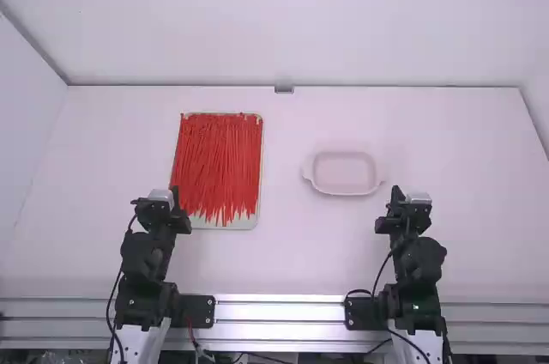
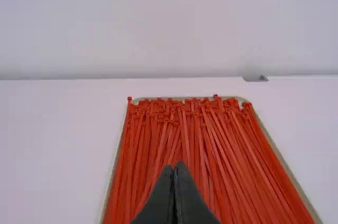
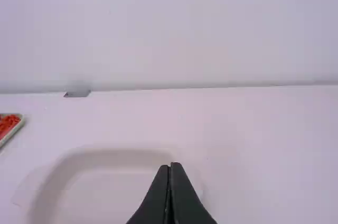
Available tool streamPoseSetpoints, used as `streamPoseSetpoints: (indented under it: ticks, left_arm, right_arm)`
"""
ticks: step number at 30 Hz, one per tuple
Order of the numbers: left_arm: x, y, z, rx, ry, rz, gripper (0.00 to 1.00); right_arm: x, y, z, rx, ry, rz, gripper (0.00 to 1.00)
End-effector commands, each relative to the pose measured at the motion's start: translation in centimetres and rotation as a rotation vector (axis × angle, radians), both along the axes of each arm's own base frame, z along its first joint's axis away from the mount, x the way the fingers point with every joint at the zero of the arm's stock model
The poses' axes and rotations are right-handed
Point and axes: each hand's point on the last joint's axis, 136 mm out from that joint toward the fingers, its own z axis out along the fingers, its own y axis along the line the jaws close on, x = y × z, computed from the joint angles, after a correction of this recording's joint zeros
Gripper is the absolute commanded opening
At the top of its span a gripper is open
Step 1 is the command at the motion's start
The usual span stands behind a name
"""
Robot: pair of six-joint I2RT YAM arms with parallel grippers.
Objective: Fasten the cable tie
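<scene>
Red ties heaped on tray, left of dish; left gripper over tray's near end, jaws together, empty; right gripper before dish, jaws together, empty; risk: ties lie packed, so one pinch may drag several, or slip off.

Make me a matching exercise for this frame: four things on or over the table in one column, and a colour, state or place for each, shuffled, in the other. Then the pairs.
Column one
1. cable ties
2. dish
3. left gripper
4. small tab

Column two
A. shut, at the near end of the tray
B. grey, at the far edge of the table
C. red, heaped together
D. white, ahead of the right gripper

Pairs: 1-C, 2-D, 3-A, 4-B
</scene>
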Motion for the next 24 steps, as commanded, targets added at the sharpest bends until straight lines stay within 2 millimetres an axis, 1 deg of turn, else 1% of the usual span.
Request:
streamPoseSetpoints:
  ticks: [1,7,11,18,24]
  left_arm:
    - [0.00,0.00,0.01,0.000,0.000,0.000,0.00]
    - [0.01,-0.04,0.16,-0.001,0.003,-0.002,0.02]
    - [0.02,-0.15,0.40,-0.001,0.016,-0.008,0.04]
    - [0.20,-0.43,0.73,-0.004,0.069,-0.022,0.12]
    - [0.67,-0.80,0.99,-0.008,0.139,-0.042,0.21]
  right_arm:
    - [0.00,-0.05,-0.02,0.002,0.000,-0.003,0.00]
    - [0.03,0.00,0.11,0.004,0.002,0.000,0.02]
    - [0.09,0.12,0.29,0.007,0.009,0.006,0.04]
    - [0.38,0.41,0.56,0.007,0.049,0.022,0.12]
    - [0.88,0.58,0.73,0.009,0.118,0.030,0.21]
